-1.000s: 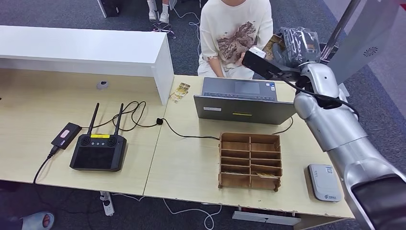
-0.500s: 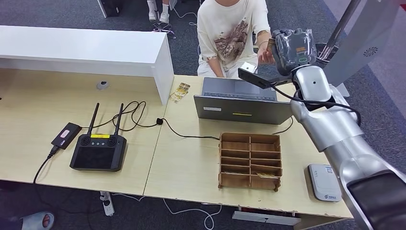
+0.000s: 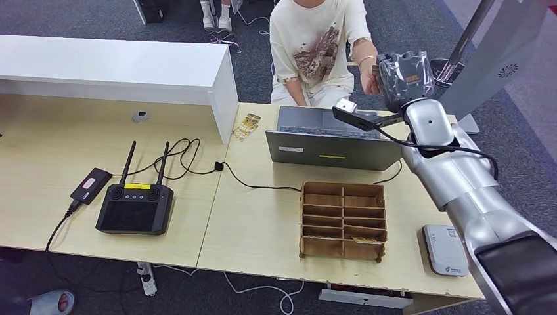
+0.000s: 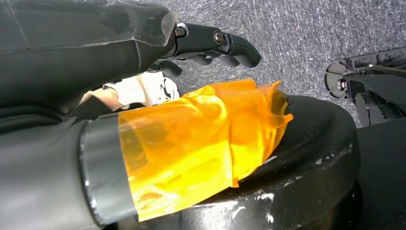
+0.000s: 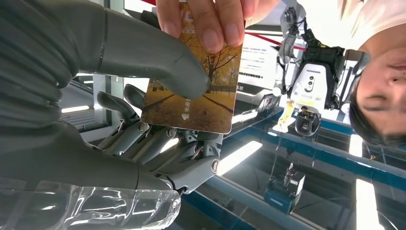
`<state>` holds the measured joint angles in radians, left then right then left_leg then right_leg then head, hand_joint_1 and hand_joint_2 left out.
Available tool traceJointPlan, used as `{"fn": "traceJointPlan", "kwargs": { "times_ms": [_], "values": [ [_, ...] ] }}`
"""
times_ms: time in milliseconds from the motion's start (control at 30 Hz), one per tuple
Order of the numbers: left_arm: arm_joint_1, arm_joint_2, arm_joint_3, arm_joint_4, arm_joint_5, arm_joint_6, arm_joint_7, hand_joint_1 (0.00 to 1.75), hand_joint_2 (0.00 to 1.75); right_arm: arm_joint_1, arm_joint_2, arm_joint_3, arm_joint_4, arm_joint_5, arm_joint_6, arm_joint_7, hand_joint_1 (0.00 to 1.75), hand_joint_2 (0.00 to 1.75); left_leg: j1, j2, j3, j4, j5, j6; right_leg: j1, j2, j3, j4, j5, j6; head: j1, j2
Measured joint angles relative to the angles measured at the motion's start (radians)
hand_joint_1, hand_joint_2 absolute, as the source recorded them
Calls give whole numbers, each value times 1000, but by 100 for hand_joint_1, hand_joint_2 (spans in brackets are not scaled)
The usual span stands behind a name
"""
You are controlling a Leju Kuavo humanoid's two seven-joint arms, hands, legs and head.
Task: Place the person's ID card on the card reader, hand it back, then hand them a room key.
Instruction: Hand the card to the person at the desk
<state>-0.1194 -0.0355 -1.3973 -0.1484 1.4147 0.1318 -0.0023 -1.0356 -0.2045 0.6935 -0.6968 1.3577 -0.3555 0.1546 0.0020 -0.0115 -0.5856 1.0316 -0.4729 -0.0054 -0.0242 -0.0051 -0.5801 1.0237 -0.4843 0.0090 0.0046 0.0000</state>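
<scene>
My right hand (image 3: 402, 75) is raised over the table's far edge, toward the seated person (image 3: 318, 46). In the right wrist view, this hand (image 5: 158, 139) holds a golden card (image 5: 191, 103) with a tree picture, thumb pressed on its face and fingers behind it. The person's fingers (image 5: 210, 19) pinch the same card at its other end. The white card reader (image 3: 445, 249) lies at the table's near right corner. My left hand (image 4: 210, 40) hangs low with its fingers apart and holds nothing.
A wooden slotted box (image 3: 343, 220) with cards stands left of the reader. An open laptop (image 3: 332, 138) sits under my right arm. Another golden card (image 3: 246, 125) lies by the white counter (image 3: 118, 69). A black controller (image 3: 134, 207) with cables is at the left.
The person's hand has come up from their lap and taken hold of the card. My right hand has shifted slightly lower with it.
</scene>
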Motion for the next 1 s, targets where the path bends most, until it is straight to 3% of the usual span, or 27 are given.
{"fn": "traceJointPlan", "kwargs": {
  "times_ms": [100,133,1000],
  "values": [
    [0,0,0,0,1,0,-1,0,0,0,0,0,10,6,-10,-2,23,175,0,0,0,0,0,0,0,0,0,0,0,0,0,0],
    [0,0,0,0,2,0,-1,0,0,0,0,0,13,6,-12,-2,2,175,0,0,0,0,0,0,0,0,0,0,0,0,0,0],
    [0,0,0,0,4,-7,-10,0,0,15,0,-49,25,-2,-51,1,0,175,0,0,0,0,0,0,0,1,0,0,0,0,0,0]
  ]
}}
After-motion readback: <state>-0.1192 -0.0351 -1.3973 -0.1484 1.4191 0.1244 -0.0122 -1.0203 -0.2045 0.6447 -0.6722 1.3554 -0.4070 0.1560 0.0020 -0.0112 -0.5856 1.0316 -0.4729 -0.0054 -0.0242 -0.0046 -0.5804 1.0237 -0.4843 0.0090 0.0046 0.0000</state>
